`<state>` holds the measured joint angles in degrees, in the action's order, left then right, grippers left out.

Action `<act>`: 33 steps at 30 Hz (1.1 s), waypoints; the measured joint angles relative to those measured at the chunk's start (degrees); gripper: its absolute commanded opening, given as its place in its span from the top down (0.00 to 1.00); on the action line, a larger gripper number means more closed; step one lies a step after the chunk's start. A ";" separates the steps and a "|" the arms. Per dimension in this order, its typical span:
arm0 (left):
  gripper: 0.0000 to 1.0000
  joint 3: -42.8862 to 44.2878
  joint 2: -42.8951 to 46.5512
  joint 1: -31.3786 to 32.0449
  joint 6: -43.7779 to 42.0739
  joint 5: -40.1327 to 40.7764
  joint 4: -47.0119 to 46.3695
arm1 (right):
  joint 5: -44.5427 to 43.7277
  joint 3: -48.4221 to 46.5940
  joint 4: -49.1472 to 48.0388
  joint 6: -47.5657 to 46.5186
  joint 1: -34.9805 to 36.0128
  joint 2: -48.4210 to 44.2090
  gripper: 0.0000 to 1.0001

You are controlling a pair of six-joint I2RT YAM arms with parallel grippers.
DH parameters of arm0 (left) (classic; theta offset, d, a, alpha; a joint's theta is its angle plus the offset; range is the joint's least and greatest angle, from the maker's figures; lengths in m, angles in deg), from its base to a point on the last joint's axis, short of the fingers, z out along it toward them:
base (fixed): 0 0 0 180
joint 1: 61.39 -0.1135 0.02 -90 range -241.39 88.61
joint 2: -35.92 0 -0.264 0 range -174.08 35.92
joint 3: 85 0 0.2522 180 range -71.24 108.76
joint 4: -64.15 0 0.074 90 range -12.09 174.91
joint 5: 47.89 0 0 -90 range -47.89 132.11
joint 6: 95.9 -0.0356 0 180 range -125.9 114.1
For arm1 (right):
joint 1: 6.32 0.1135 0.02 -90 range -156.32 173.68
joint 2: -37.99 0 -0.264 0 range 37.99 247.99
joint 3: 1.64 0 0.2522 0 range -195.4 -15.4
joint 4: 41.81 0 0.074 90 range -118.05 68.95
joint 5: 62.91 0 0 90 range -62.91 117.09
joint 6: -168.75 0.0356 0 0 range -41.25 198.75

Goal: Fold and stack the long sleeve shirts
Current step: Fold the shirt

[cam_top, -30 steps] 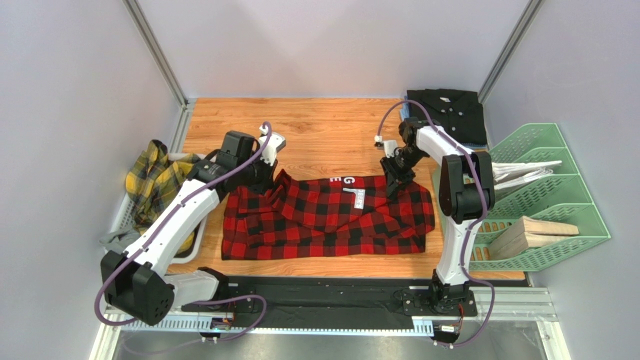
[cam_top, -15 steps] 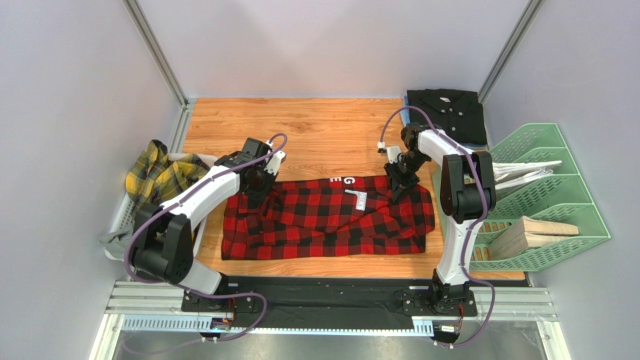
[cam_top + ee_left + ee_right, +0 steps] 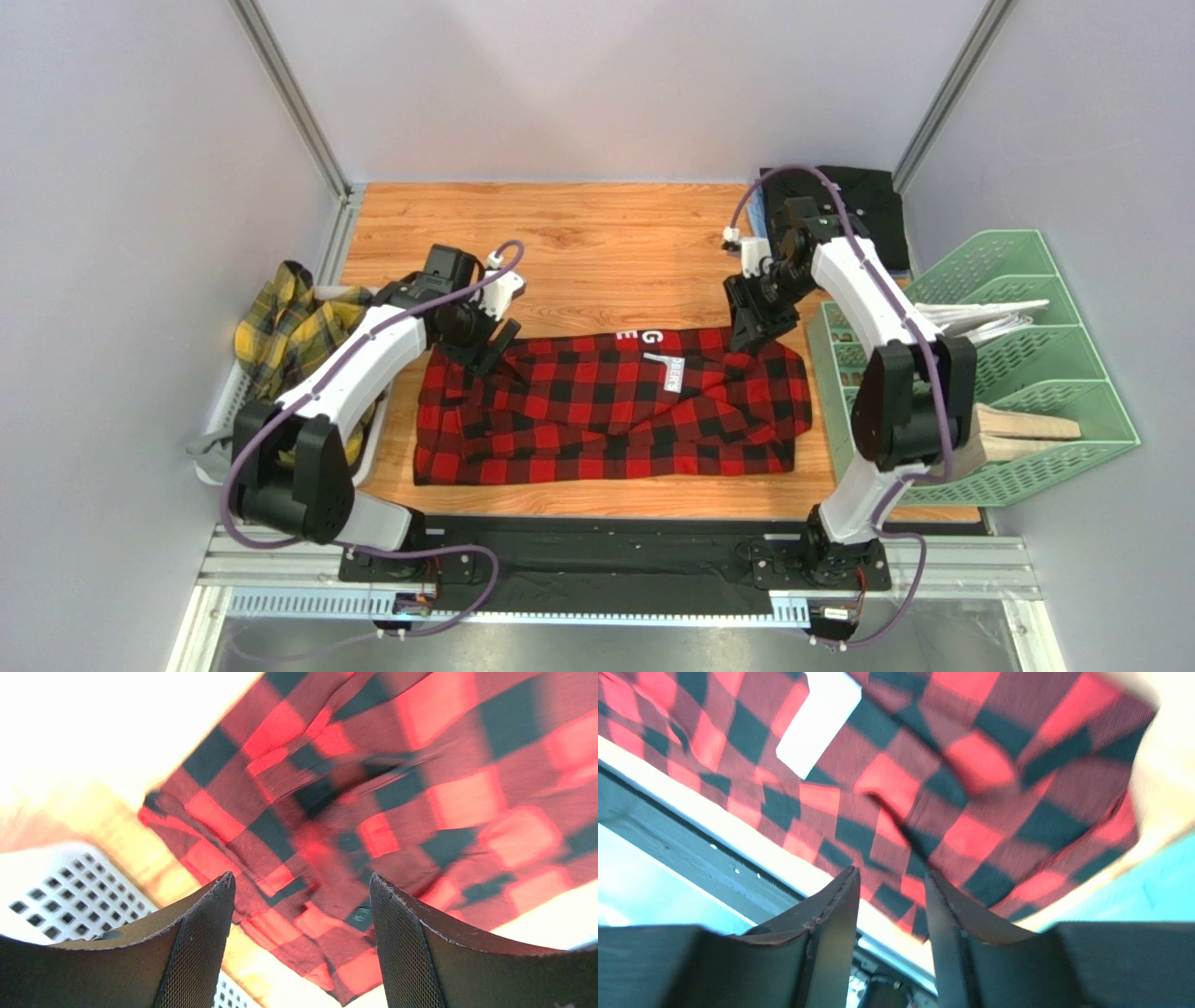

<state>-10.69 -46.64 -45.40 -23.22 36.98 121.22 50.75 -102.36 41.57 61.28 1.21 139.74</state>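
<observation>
The red shirt (image 3: pixel 617 406) has a red and black check. It lies spread out wide on the table (image 3: pixel 603 238), with some folds and bumps in it. White letters (image 3: pixel 640 336) show at its far edge, and a small white tag (image 3: pixel 671 373) sits just near them.

The left gripper (image 3: pixel 480 350) is over the red shirt's far left corner. Its fingers (image 3: pixel 200 945) are wide apart with nothing between them, and the check cloth shows in the gap below. The right gripper (image 3: pixel 741 333) is over the red shirt's far right corner. Its fingers (image 3: pixel 833 931) are apart too, by a smaller gap, and the cloth shows below them. Neither gripper touches the cloth.

The yellow shirt (image 3: pixel 288 329) lies bunched up in a white bin (image 3: pixel 222 406) to the left of the red shirt. The black shirt (image 3: pixel 881 210) lies past the red shirt's far right corner, partly hidden by the right arm. A green rack (image 3: pixel 1038 364) stands to the right of the red shirt.
</observation>
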 measured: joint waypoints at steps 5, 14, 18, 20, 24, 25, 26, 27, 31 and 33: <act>0.20 2.14 3.63 0.04 0.52 -8.17 0.50 | -5.81 8.39 -1.51 2.71 4.94 -3.87 0.61; 0.18 2.71 6.08 -1.01 0.55 -13.09 2.25 | -13.86 10.97 -4.26 2.23 9.27 8.00 0.62; 0.18 2.71 7.54 -3.45 1.22 -14.82 2.27 | -16.72 4.85 -2.69 1.44 9.40 15.61 0.64; 0.18 2.71 7.78 -5.40 1.79 -16.11 2.29 | -18.10 -2.75 2.23 1.25 9.94 20.92 0.64; 0.18 2.73 7.69 -9.55 2.01 -17.31 2.75 | -21.77 -24.02 9.29 -0.20 12.44 33.00 0.65; 0.18 2.78 7.61 -10.40 1.92 -17.25 3.21 | -23.28 -32.57 11.28 -0.90 13.51 37.70 0.66; 0.18 2.86 7.52 -10.91 1.77 -17.20 3.67 | -25.09 -41.24 13.09 -1.79 14.64 41.99 0.66; 0.19 2.95 7.37 -11.30 1.57 -17.03 4.04 | -26.43 -48.39 14.19 -2.69 15.65 45.27 0.66; 0.23 3.30 6.62 -11.80 0.04 -16.85 5.44 | -30.29 -63.30 4.48 -5.42 18.80 52.02 0.64; 0.28 3.65 5.38 -11.80 -2.19 -17.18 6.62 | -29.44 -56.15 -2.60 -5.40 19.43 48.19 0.61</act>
<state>-7.04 -41.27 -57.20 -25.40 19.81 127.84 21.31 -158.51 38.97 55.88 20.64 187.94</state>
